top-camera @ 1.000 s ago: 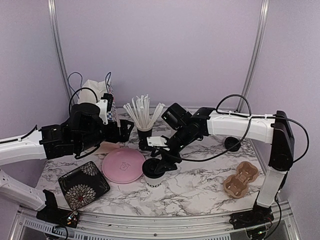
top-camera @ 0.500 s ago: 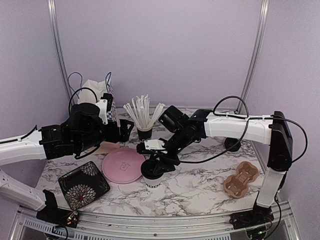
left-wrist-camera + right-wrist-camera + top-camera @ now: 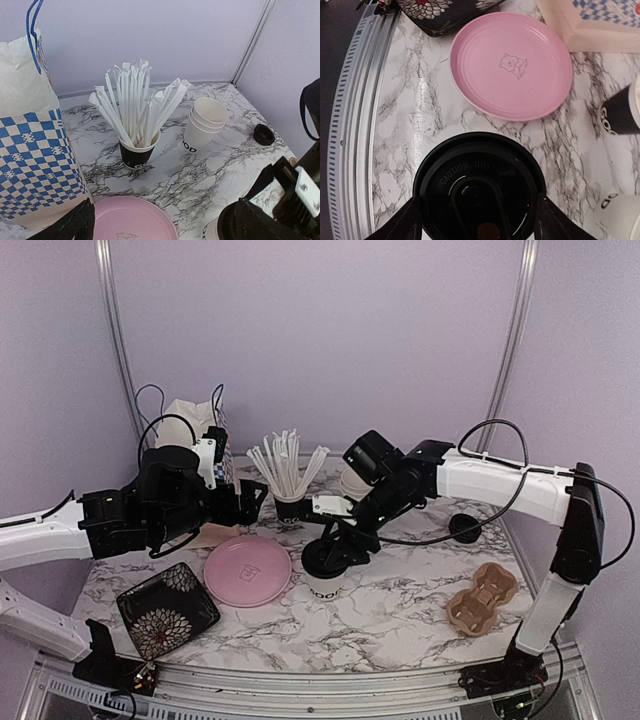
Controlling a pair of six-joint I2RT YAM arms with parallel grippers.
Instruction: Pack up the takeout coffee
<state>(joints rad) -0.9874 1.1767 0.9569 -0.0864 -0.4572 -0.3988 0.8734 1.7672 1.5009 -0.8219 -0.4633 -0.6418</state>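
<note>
Two robot arms reach over a marble table [image 3: 400, 620]. At the centre of the overhead view we see the right gripper [image 3: 336, 550] clamped around the black lid [image 3: 479, 185] of a white takeout coffee cup [image 3: 322, 587], one finger pressed on each side; we cannot tell whether the cup touches the marble. At left, the left gripper [image 3: 255, 502] gapes wide and holds nothing. A pink plate [image 3: 248, 572] lies just left of the cup, a cardboard carrier [image 3: 482, 597] at lower right.
</note>
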